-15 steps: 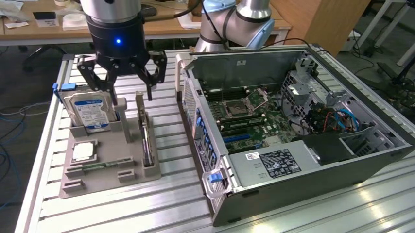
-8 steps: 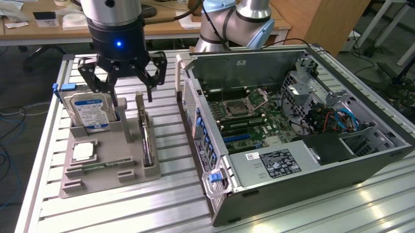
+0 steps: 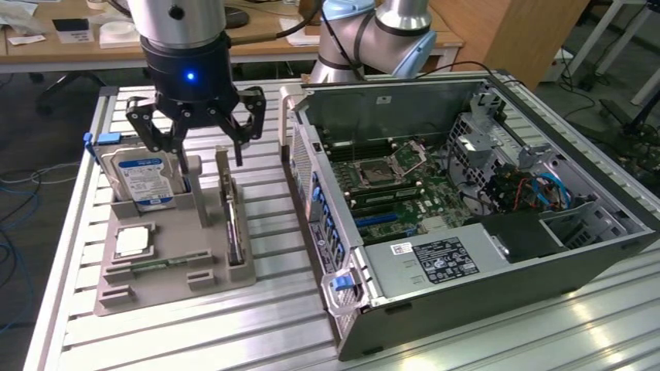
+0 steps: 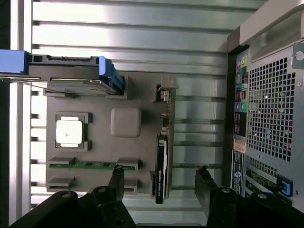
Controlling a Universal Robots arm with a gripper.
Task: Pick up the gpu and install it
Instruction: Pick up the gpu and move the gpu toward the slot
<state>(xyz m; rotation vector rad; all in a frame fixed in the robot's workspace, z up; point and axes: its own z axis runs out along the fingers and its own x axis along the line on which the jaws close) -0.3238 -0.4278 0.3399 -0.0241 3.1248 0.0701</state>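
My claw hangs released, fingers spread wide, above the grey holder on the worktop. The gpu stands on edge in the holder, on the side nearest the open case. In the wrist view it lies between my two fingertips, with neither touching it. The hard drive stands upright near it.

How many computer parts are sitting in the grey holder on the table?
4: the hard drive stands at one end, the gpu stands on edge nearest the computer case, the processor chip lies flat, and a green memory stick lies beside it.
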